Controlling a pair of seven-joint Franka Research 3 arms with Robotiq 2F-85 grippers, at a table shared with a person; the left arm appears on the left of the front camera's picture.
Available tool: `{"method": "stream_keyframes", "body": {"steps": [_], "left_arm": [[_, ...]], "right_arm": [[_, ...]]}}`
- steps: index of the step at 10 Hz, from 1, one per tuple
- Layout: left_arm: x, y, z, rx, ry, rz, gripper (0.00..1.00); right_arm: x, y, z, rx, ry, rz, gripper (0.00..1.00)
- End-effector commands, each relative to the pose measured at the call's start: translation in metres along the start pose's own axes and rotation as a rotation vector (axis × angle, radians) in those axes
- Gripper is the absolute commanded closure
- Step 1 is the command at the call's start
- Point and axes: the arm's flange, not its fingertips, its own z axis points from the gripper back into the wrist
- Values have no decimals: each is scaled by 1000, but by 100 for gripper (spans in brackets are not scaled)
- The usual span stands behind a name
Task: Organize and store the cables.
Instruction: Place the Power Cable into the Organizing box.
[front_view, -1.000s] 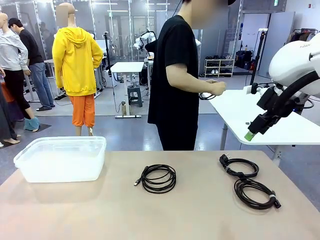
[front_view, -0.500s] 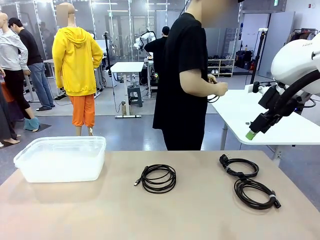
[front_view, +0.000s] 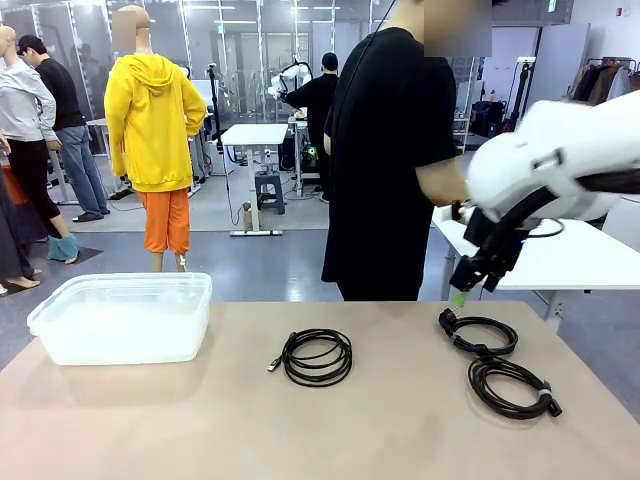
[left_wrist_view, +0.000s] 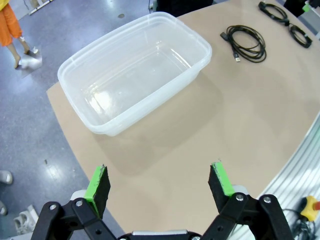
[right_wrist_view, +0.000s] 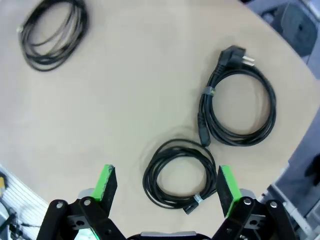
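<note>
On beige table (front_view: 200, 430), nothing stored yet: clear bin (front_view: 120, 335) empty, three coiled cables (front_view: 318, 378) lying loose to right of bin, right gripper (right_wrist_view: 167, 184) hovering jaws apart above pair farthest from bin, left gripper (left_wrist_view: 160, 182) spread wide near bin, every cable left to collect.

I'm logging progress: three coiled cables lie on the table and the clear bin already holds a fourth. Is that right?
No. The clear bin is empty, as the left wrist view shows. The rest holds: three coiled cables lie on the table, namely the middle cable, the far right cable and the near right cable.
</note>
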Motion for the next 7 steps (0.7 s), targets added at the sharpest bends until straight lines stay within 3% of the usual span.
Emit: {"method": "stream_keyframes", "body": {"steps": [1, 3, 7], "left_arm": [[0, 0, 1, 1, -2, 1, 0], [0, 0, 1, 1, -2, 1, 0], [0, 0, 1, 1, -2, 1, 0]], "right_arm": [[40, -7, -18, -104, 91, -123, 0], [51, -3, -47, -139, 123, -181, 0], [56, -17, -102, -74, 135, -242, 0]]}}
